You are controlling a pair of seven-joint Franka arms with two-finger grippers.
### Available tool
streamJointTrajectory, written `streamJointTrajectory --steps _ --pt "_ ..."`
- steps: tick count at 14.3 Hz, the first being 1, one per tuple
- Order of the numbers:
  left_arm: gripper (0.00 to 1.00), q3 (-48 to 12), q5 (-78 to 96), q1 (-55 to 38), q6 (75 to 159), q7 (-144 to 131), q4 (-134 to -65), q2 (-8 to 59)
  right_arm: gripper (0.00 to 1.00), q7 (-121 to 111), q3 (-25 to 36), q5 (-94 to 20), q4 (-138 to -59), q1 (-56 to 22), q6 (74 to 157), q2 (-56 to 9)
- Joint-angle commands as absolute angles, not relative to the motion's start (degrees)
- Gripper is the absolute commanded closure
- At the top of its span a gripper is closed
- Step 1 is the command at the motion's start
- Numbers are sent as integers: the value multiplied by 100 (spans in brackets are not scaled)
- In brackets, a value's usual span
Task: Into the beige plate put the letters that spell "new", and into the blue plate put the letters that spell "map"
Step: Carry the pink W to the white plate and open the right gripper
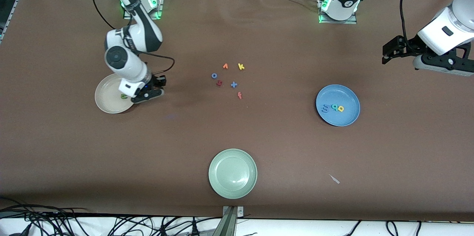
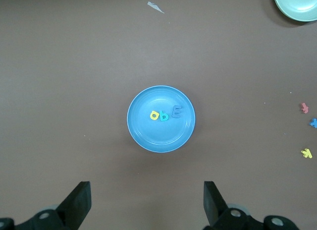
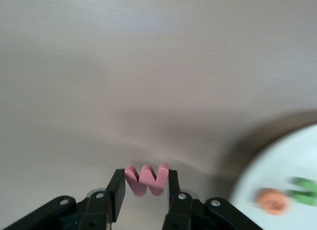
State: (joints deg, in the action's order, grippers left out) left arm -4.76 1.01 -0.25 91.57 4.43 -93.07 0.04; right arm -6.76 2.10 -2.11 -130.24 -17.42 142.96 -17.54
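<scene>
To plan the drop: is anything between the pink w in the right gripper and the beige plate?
No. The right wrist view shows only bare table between the w in the right gripper and the plate.

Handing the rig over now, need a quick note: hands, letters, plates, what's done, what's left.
Right hand: shut on the pink w, beside the rim of the beige plate, not yet over it.
Left hand: open, empty, waiting above the table at the left arm's end, looking down on the blue plate.
Beige plate: green n and orange e lie in it.
Blue plate: blue m, teal a and yellow p lie in it.
Done: "map" complete; "new" two of three.
Left: bring the w over the beige plate and release it. The loose letters mid-table are not needed.
</scene>
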Motion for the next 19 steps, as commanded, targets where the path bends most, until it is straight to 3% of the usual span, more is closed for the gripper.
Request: streamJointTrajectory --steps 1,6,7,8,11,14,19 --pt "0 -483 185 0 9018 457 -9114 97 75 -1728 763 -193 -13043 -1731 14159 -1679" --pt "0 -475 176 9 8965 466 -9114 97 74 -2381 1247 -193 -12508 -1679 13308 -1775" --pt "0 -466 176 9 8947 466 -9114 97 53 -2399 1283 -193 -12472 -1618 13281 -1819" --pt "0 -457 176 9 8947 466 -9114 97 1 -2321 1283 -193 -12454 -1548 13272 -1854" --pt "0 -448 176 9 8947 466 -9114 97 0 -2320 1266 -220 -12149 -1547 12809 -1828" --pt "0 -448 176 9 8947 466 -9114 97 0 -2111 1248 -273 -10973 -1591 11062 -1854" --pt "0 -448 176 9 8903 466 -9114 97 0 -1345 1230 -237 -9846 -1758 9233 -1758"
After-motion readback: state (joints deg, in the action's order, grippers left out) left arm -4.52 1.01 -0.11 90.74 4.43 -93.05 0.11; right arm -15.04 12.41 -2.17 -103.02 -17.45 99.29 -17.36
